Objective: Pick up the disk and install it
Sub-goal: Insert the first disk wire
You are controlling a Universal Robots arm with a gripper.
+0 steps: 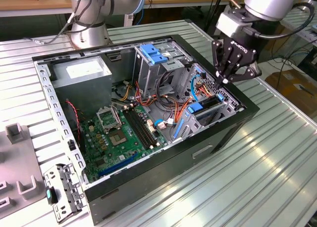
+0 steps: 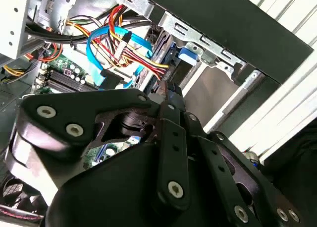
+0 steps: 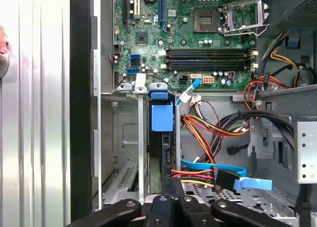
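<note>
The disk (image 1: 207,103), dark with a bright blue carrier frame, stands on edge in the drive bay at the corner of the open computer case (image 1: 213,138) on the exterior view's right. In the first wrist view its blue tab (image 3: 162,117) sits at the end of a narrow slot, with the dark body running toward me. My gripper (image 1: 219,81) hangs straight over the bay, shut, its tips down at the disk's upper edge (image 2: 187,55). In both wrist views the black fingers (image 3: 171,187) lie together above that slot, my gripper (image 2: 167,90) hiding part of the disk.
Red, yellow and orange cable bundles and a thin blue cable (image 3: 213,166) crowd the space beside the bay. A tall metal cage with a light-blue latch (image 1: 153,53), the green motherboard (image 1: 124,133) and the power supply (image 1: 81,71) fill the case. Grey fixtures (image 1: 15,133) sit at the exterior view's left.
</note>
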